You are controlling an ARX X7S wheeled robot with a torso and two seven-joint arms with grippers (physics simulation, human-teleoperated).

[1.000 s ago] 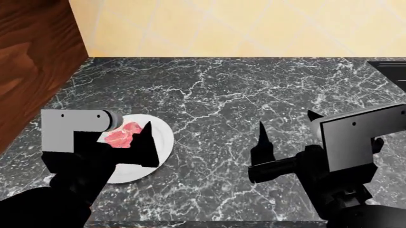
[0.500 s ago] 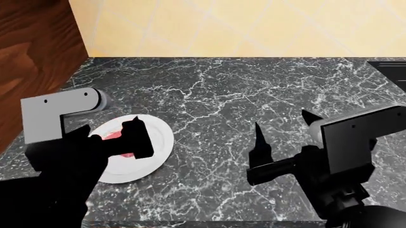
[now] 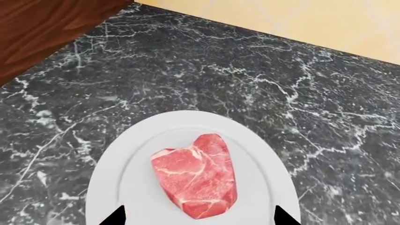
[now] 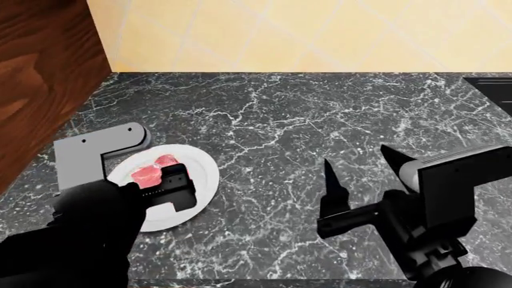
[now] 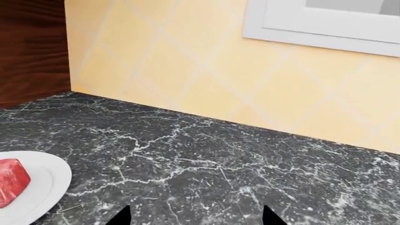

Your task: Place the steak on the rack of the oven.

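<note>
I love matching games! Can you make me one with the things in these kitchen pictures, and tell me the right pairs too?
Things:
1. steak
2. plate
3. counter
4. right tool

Descriptions:
A. dark stone with white veins
B. white and round, resting on the counter
C. pink-red, lying on the plate
D. open, above bare counter, apart from the plate

Right pairs: 1-C, 2-B, 3-A, 4-D.
</note>
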